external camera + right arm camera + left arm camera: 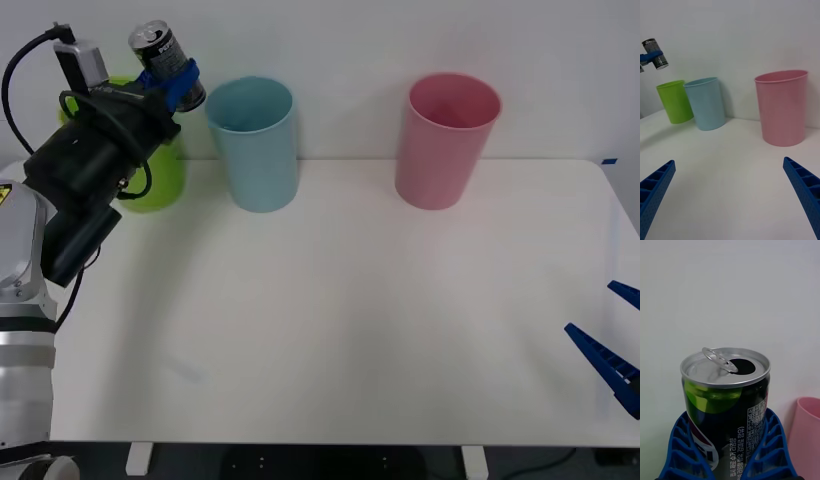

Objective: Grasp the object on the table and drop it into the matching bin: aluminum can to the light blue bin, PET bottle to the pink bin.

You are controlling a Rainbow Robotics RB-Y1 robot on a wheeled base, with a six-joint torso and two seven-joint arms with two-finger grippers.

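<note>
Left wrist view: left hand (728,450) grips the dark-labelled aluminum can (726,405), tab lifted, mouth open.

The aluminum can (728,408) is black with a lime green patch, white print and a silver top — gripped by ribbed blue fingers (765,450). The bins are lime green (150,175), light blue (255,145) and pink (445,140) — all plain, on a white surface (350,330).
</note>
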